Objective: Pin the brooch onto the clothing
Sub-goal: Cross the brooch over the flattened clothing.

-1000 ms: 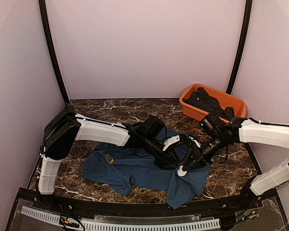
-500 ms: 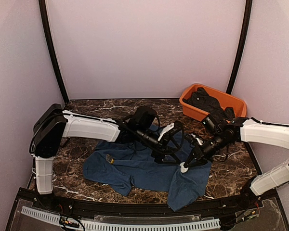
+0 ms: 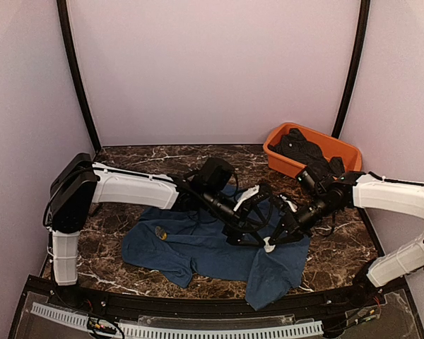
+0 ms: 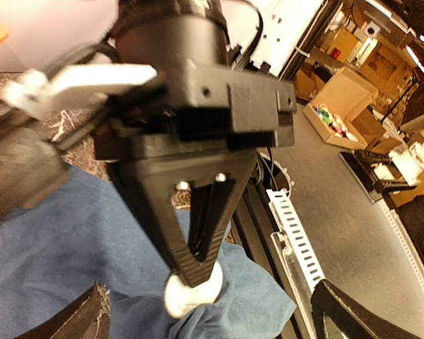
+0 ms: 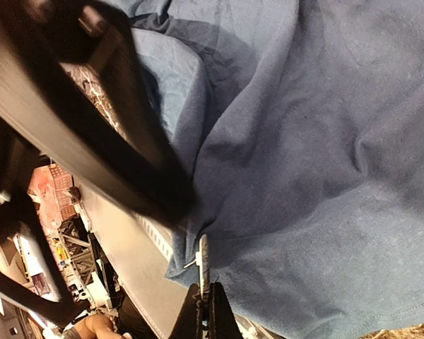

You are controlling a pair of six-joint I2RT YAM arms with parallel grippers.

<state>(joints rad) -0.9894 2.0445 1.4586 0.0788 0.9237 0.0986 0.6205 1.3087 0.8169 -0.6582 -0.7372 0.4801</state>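
The navy clothing [image 3: 198,248] lies rumpled on the marble table. My right gripper [image 3: 273,240] is shut on the brooch [image 3: 268,247], a small white disc, just over the shirt's right part. In the right wrist view the brooch [image 5: 203,260] shows edge-on between my shut fingers [image 5: 206,314], its pin pointing left, close to a fold of the clothing [image 5: 325,141]. In the left wrist view my left gripper [image 4: 215,314] stands wide open, apart from the right gripper [image 4: 194,272] and the brooch [image 4: 191,295], with the clothing [image 4: 71,240] below.
An orange tub [image 3: 281,138] holding dark garments stands at the back right. A small yellowish object [image 3: 160,232] sits on the shirt's left part. The two arms nearly meet over the shirt. A black frame rail [image 3: 198,305] runs along the near edge.
My left gripper has opened wide and drawn slightly back from the brooch. The right gripper has kept hold of the brooch and stayed almost in place.
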